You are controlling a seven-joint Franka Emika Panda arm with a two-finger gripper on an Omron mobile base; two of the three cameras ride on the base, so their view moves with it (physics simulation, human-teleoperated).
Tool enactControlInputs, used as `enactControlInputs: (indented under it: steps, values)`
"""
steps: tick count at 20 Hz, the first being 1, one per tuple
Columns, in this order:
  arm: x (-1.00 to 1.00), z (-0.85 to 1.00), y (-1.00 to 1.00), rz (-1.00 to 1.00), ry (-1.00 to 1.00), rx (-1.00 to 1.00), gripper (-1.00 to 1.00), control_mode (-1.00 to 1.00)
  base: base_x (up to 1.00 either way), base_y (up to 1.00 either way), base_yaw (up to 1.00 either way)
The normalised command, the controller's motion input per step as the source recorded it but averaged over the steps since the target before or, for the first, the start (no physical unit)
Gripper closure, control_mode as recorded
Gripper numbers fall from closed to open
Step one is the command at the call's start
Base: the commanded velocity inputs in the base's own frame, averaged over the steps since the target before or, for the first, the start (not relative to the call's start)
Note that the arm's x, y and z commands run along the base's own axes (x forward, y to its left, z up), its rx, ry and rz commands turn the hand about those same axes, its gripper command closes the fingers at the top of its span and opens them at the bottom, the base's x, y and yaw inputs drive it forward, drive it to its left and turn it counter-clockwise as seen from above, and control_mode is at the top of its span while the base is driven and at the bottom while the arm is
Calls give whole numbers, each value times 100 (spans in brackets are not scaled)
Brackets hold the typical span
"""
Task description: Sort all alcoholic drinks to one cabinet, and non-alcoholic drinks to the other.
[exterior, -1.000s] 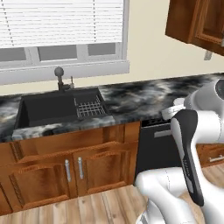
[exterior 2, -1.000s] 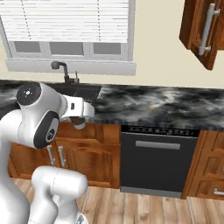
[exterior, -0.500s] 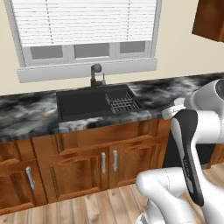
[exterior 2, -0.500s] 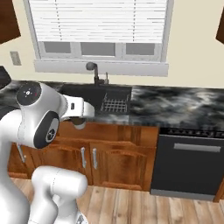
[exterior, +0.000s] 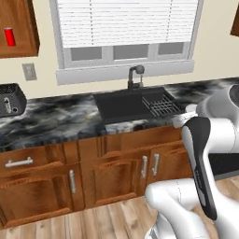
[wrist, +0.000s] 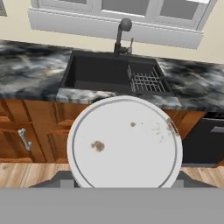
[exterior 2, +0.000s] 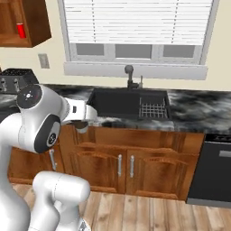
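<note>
The cup's round pale lid [wrist: 124, 142] sits right in front of the hand camera and hides the fingertips. In the right base view the short brown cup [exterior 2: 81, 128] hangs under my gripper [exterior 2: 82, 121], which is shut on it, in front of the counter edge left of the sink. High on the left wall an open cabinet [exterior: 21, 44] [exterior 2: 34, 27] of reddish-brown wood holds the small red can [exterior: 9, 36] [exterior 2: 20, 30] on its shelf. No bottles are in view.
A dark sink [exterior: 123, 106] with a wire rack [exterior: 161, 105] and a faucet [exterior: 136, 76] sits under the window. A toaster [exterior: 10, 99] stands on the marble counter [exterior: 56, 119] at the left. A black dishwasher [exterior 2: 214, 169] is low on the right.
The base has driven left, so the whole scene slid right: the sink moved towards the right and the open cabinet with the red can came into view. The arm holds its pose with the cup.
</note>
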Motion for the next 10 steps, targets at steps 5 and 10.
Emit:
enactControlInputs:
  steps: [5, 10]
  values:
    - [0, 0, 0, 0, 0, 0, 100, 100, 0, 72, -1]
    - [0, 0, 0, 0, 0, 0, 100, 100, 0, 65, -2]
